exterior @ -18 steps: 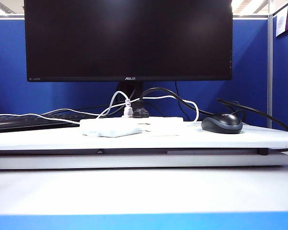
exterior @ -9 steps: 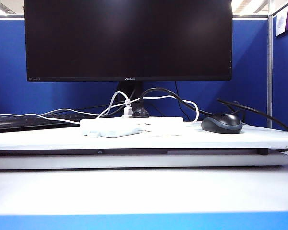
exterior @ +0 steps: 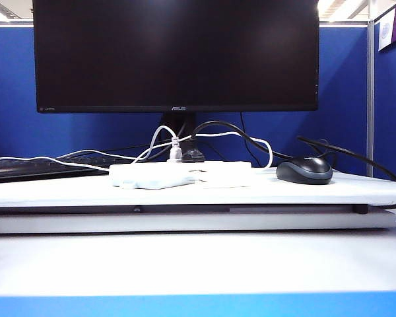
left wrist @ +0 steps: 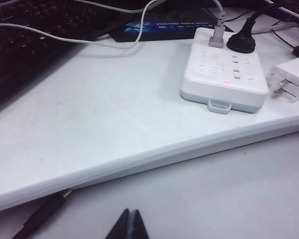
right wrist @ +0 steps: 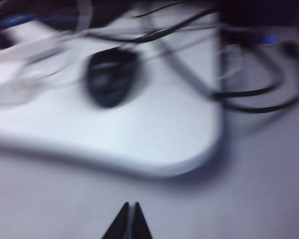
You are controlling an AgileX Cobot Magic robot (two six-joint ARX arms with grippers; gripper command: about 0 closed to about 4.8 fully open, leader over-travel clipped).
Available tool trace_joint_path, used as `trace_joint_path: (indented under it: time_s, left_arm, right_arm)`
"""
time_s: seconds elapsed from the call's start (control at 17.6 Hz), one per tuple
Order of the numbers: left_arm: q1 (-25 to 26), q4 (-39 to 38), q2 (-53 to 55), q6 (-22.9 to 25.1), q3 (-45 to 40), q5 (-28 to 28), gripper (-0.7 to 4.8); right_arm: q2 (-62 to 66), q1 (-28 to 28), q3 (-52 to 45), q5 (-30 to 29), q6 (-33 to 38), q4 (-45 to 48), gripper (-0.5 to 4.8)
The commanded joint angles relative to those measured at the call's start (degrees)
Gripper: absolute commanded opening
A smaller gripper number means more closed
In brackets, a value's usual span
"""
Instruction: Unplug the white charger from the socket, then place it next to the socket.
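The socket (left wrist: 224, 69) lies flat on the white board (left wrist: 99, 124), with a grey plug (left wrist: 217, 36) and a black plug (left wrist: 240, 44) in its far end. The white charger (left wrist: 290, 78) lies on the board just beside the socket, out of it, its prongs bare. From the front, the socket (exterior: 152, 175) and the charger (exterior: 226, 173) sit side by side below the monitor. My left gripper (left wrist: 130, 211) is shut and empty, low over the table before the board's edge. My right gripper (right wrist: 131, 204) is shut and empty too, short of the board; its view is blurred. Neither arm shows in the exterior view.
A black mouse (exterior: 305, 170) sits on the board right of the charger, and the blurred mouse (right wrist: 111, 77) lies ahead of my right gripper. A black keyboard (left wrist: 20, 35) is at the left. The monitor (exterior: 176, 53) stands behind, with black and white cables trailing around its stand.
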Motion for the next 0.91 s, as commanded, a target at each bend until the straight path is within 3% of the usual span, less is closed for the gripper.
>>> trace_joint_path:
  time_s: [0.06, 0.28, 0.51, 0.63, 0.74, 0.91]
  left_arm:
    - [0.0, 0.4, 0.0, -0.2, 0.0, 0.2, -0.05]
    - [0.0, 0.4, 0.0, -0.2, 0.0, 0.1, -0.05]
    - [0.6, 0.3, -0.4, -0.2, 0.0, 0.2, -0.05]
    - [4.1, -0.1, -0.4, -0.2, 0.0, 2.4, -0.05]
    - [12.2, -0.8, -1.0, -0.2, 0.0, 5.2, -0.05]
    - [20.9, -1.6, -4.6, -0.2, 0.0, 4.5, -0.05]
  right_arm:
    - [-0.1, -9.4, -1.5, 0.2, 0.2, 4.1, -0.06]
    - [-0.1, -16.5, -1.5, -0.1, 0.2, 4.0, -0.06]
    - [-0.1, -15.7, -1.5, -4.7, 0.2, 3.2, -0.06]
    - [-0.1, -15.6, -1.5, -4.9, 0.2, 3.2, -0.06]
    - [-0.1, -15.7, -1.5, -4.9, 0.2, 3.3, -0.06]
    - [-0.1, -15.7, -1.5, -4.8, 0.2, 3.3, -0.06]
